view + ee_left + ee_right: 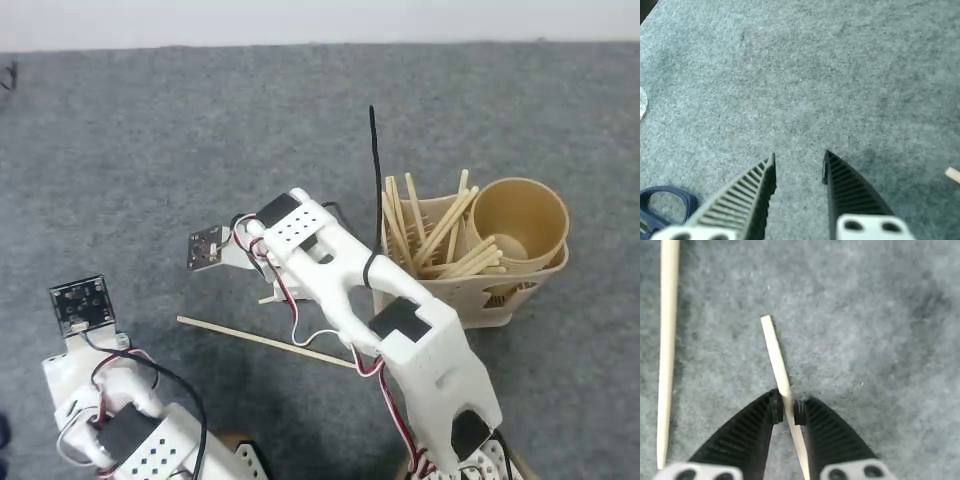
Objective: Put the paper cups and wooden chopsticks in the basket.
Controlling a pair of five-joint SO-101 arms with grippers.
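Right gripper (pixel 788 407) is pinched shut on a wooden chopstick (pixel 772 342), gripping it with the very tips of the jaws. It holds the stick low over the grey carpeted table (pixel 150 150). From above, the right arm (pixel 400 330) reaches to the middle of the table and covers all but a short end of that stick.

The plastic basket (pixel 480 305) stands just beside the arm, on the far side from the left arm. It already holds a paper cup (pixel 545 225) and a leaning bundle of chopsticks (pixel 430 235). A loose chopstick (pixel 265 340) lies flat on the carpet, near the held one and roughly parallel to it. The left gripper (pixel 799 157) hangs over bare carpet with its jaws apart, holding nothing.

Risks, as I judge them:
- A grip this close to the fingertips could let the stick swivel or slide out on the lift.
- A long stick carried sideways might catch the basket rim or the leaning bundle and tip it.
- A low sweep of the arm could knock the loose chopstick.

Several things are hard to make out:
- The length of stick behind the jaws is hidden.
- I cannot tell whether a second cup sits inside the first.
- A blue object (pixel 660 200) by the left gripper is cut off.
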